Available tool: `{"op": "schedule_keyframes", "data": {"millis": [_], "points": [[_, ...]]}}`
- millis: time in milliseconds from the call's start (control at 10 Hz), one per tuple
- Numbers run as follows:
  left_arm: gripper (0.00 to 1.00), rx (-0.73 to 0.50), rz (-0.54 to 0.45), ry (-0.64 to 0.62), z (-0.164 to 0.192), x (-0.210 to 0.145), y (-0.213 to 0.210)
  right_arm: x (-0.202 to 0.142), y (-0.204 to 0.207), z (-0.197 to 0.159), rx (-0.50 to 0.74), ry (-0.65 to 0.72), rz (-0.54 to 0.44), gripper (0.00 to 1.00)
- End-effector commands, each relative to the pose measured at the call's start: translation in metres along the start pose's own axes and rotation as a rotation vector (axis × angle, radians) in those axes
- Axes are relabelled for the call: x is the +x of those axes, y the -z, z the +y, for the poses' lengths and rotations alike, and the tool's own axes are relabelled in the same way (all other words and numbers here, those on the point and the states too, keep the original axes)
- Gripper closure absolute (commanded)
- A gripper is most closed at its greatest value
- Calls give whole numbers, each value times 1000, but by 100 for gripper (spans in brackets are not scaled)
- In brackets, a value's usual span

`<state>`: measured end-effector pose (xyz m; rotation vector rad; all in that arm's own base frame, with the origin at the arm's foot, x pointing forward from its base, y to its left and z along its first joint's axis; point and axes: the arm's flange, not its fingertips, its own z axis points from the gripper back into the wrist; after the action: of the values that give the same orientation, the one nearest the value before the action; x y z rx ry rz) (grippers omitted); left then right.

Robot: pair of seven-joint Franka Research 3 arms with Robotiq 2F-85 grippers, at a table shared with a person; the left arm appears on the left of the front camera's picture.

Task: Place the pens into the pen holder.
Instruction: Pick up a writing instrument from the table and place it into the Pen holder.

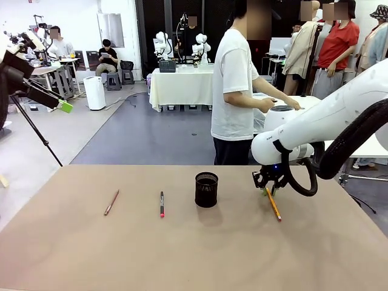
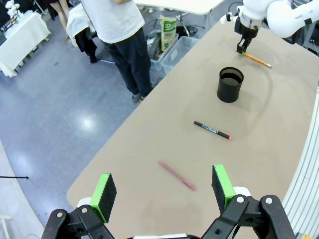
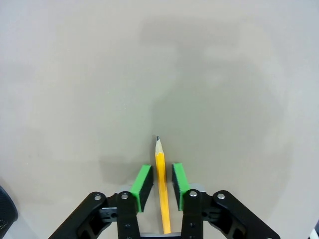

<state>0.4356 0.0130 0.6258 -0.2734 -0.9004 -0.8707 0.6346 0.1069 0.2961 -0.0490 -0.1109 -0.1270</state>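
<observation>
A yellow pencil [image 3: 160, 164] lies flat on the tan table [image 1: 200, 254], to the right of the black mesh pen holder [image 1: 206, 190]. My right gripper [image 3: 160, 180] is down at the table over its sharpened end, green pads close on either side with slim gaps, still open. In the front view the right gripper [image 1: 267, 189] is at the pencil's [image 1: 273, 204] far end. A black pen with a red end [image 1: 162, 204] and a brownish pencil [image 1: 111, 202] lie left of the holder. My left gripper [image 2: 163, 185] hangs open high above the table's left end.
A person in a white T-shirt [image 1: 233, 91] stands at the far edge behind the holder, turned away. Bins and a bag [image 2: 172, 42] sit on the floor beyond the table. Bare tabletop stretches along the near side.
</observation>
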Motion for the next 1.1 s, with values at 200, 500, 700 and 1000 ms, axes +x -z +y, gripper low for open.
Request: {"op": "schedule_keyframes", "data": {"millis": [200, 500, 700, 1000], "points": [[0, -12, -18, 12, 3, -1, 0, 2, 9, 0, 4, 13, 46, 100], [0, -12, -18, 12, 3, -1, 0, 1, 8, -3, 11, 15, 61, 100], [0, -12, -18, 12, 3, -1, 0, 3, -8, -4, 39, -15, 86, 100], [0, -12, -18, 12, 3, -1, 0, 7, -53, -19, 132, -85, 78, 100]]}}
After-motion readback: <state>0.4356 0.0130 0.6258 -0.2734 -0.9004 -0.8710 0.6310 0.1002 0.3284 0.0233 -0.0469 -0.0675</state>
